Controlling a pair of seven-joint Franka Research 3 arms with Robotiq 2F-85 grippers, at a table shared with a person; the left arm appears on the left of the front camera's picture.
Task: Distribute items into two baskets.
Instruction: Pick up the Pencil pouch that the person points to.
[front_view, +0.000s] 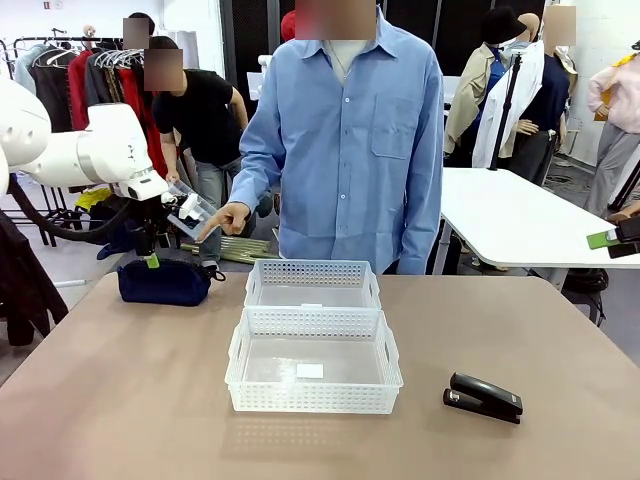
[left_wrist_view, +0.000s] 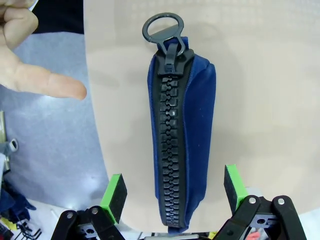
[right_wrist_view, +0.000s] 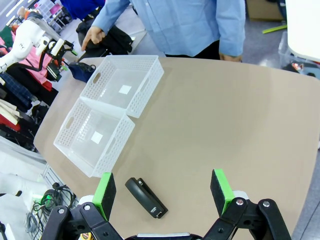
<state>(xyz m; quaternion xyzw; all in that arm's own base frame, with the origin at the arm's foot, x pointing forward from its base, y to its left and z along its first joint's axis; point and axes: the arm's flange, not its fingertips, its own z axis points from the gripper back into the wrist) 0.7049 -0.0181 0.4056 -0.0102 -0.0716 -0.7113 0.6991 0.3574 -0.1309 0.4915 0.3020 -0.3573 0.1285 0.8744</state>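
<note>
Left gripper (left_wrist_view: 174, 192): mine, jaws released and spread wide, holding nothing.
Left pads (left_wrist_view: 114, 196): green, one on each side of the pouch's end; a gap shows on both sides, no contact.
Left gripper place: far left of the table (front_view: 120, 400), right over the pouch, pointing down (front_view: 150, 255).
Pouch (left_wrist_view: 182, 135): navy blue, lies on the table with its black zip facing up and the ring pull at the end away from my fingers. Sits at the far-left edge of the table (front_view: 163, 282), left of the far basket and apart from it.
Person's hand (front_view: 228, 217): index finger out, pointing down toward the pouch, just beside my left gripper; fingertip is near the pouch but not on it (left_wrist_view: 35, 75).
Right gripper (right_wrist_view: 163, 191): mine, jaws also released and wide apart, nothing between the pads.
Right gripper place: hangs above the near right part of the table, clear of the stapler.
Stapler (right_wrist_view: 145, 197): black, lying flat and closed on the table, near right (front_view: 483, 397), right of the near basket and apart from it.
Near basket (front_view: 310, 398): white lattice, the wider one, centre of the table, white label on its floor.
Far basket (front_view: 312, 270): white lattice, slightly smaller, butted against the far side of the near basket, in front of the person.
Person: blue shirt, stands at the far side.
</note>
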